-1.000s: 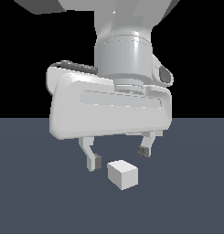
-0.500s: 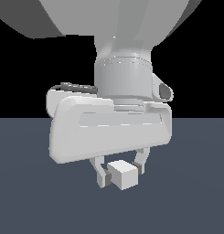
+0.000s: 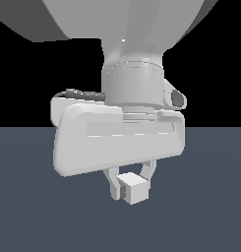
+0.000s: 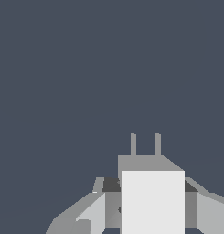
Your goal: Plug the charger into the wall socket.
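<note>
wrist view: the hand (image 4: pixel 147 205) clasps a small matte off-white cube charger (image 4: pixel 152 201) with two thin grey prongs, over a flat slate-blue surface (image 4: pixel 63 91).

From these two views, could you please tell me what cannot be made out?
- Wall socket: absent from both views.
- Charger prongs: hidden in the exterior view behind its body; the wrist view shows two.
- Arm: cut off by the exterior view's upper edge.
</note>
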